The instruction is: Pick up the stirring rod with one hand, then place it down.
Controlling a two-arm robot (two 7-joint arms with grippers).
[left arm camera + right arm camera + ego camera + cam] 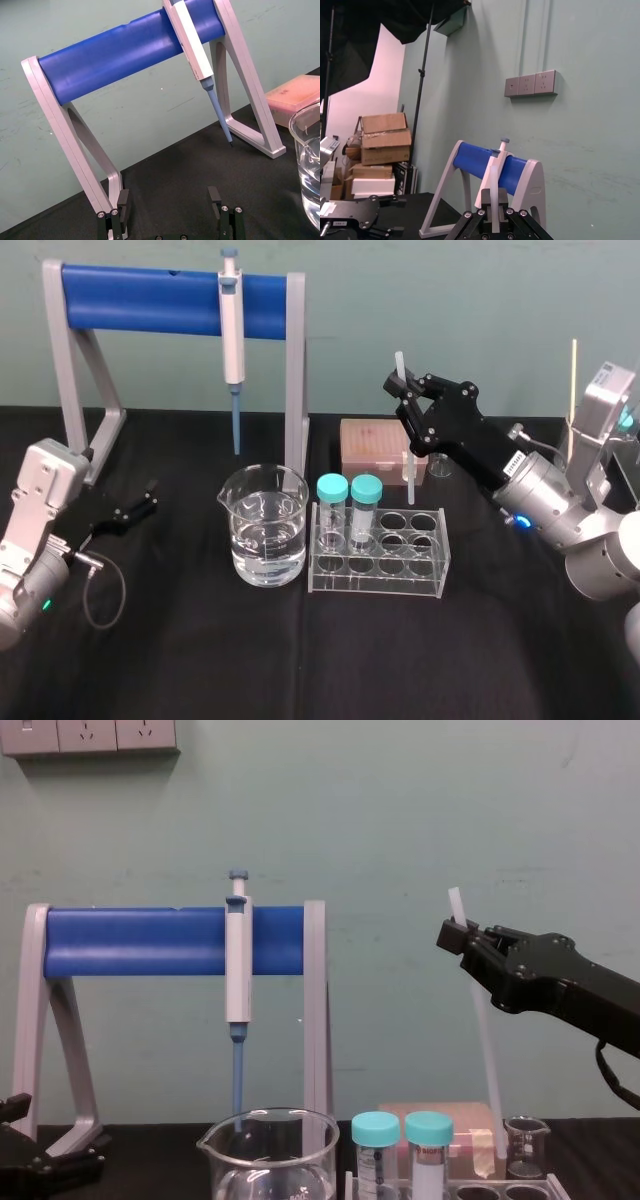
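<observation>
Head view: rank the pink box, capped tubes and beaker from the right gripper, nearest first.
1. Pink box, just below the right gripper, which holds the stirring rod.
2. Capped tubes, at the rack's left end.
3. Beaker, farthest, left of the rack.

Head view: high, well back, looking down on the blue-barred stand (170,300). Chest view: low, level, square-on to it. Left wrist view: close in front of it, tilted sideways. Right wrist view: farther off, oblique, from beyond one end. Stand shared by all four.
</observation>
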